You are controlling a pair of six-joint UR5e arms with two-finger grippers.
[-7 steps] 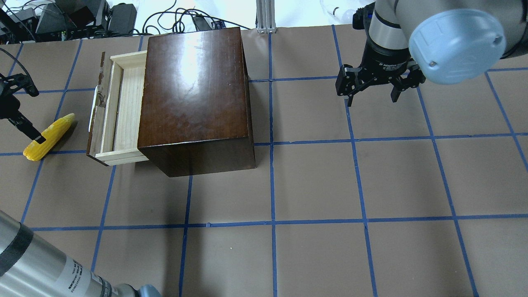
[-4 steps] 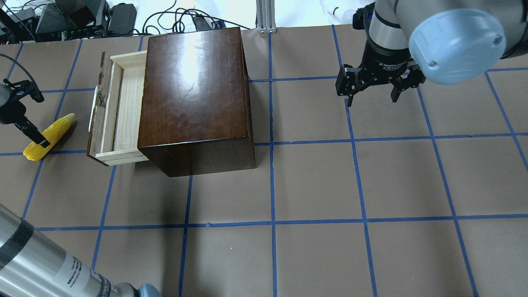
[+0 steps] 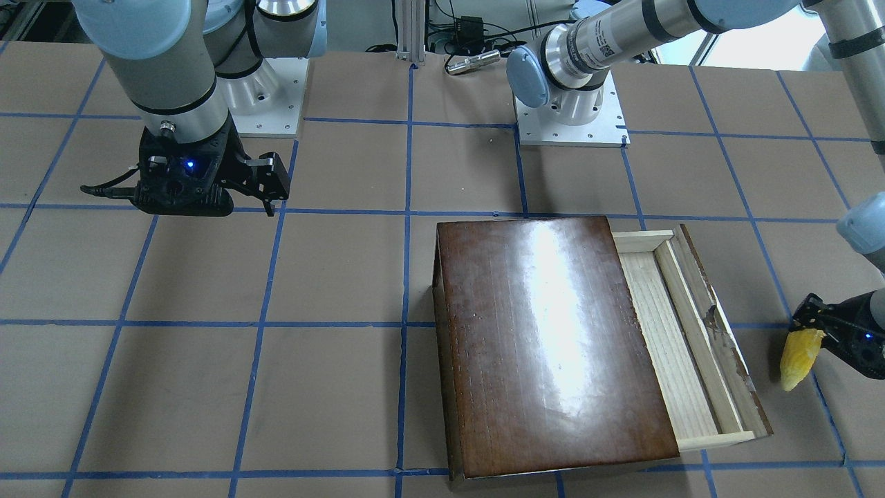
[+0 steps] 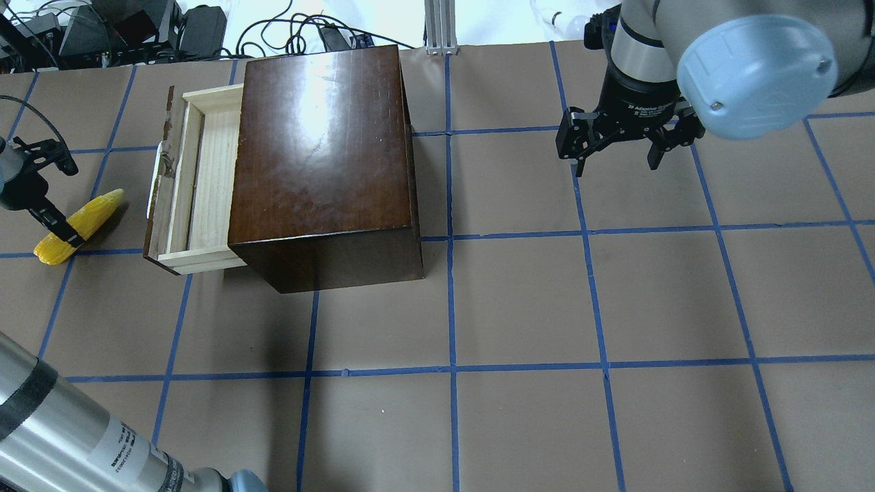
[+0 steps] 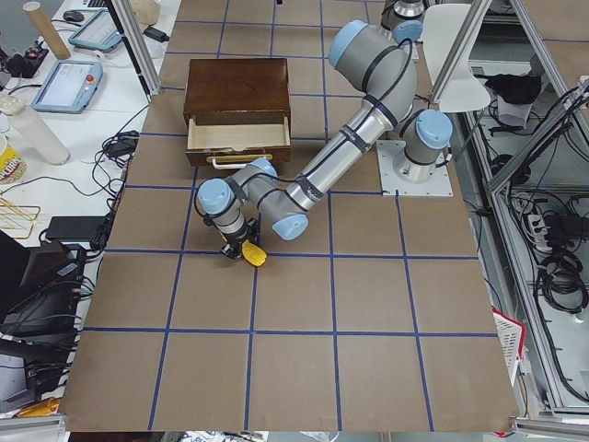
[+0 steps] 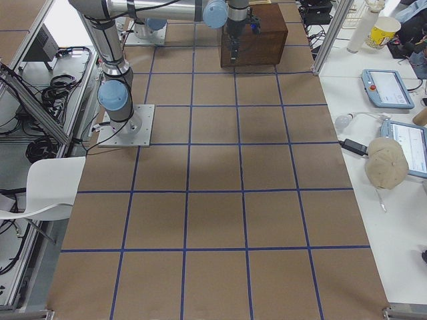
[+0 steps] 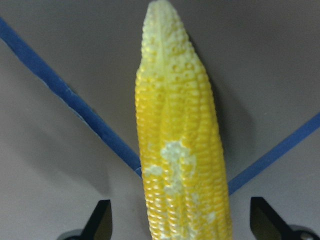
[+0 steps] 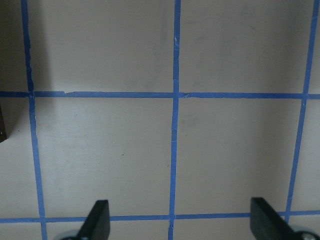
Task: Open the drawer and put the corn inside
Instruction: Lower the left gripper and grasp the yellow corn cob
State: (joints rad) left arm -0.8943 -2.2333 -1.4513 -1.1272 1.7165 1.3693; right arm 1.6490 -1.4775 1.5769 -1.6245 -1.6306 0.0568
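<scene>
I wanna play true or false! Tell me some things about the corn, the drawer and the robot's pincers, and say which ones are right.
1. The drawer is pulled open. True.
2. The corn is inside the drawer. False: it lies on the table, outside the drawer's front.
3. The right pincer is gripping something. False: it is open and empty, over bare table.
4. The left pincer is open with a finger on each side of the corn. True.

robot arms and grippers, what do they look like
Left arm and right arm: silver-grey tubes, pale blue joint caps, black bands; the left carries a white label. Left gripper and right gripper: black two-finger linkages with a blue light; the right has white lettering.
</scene>
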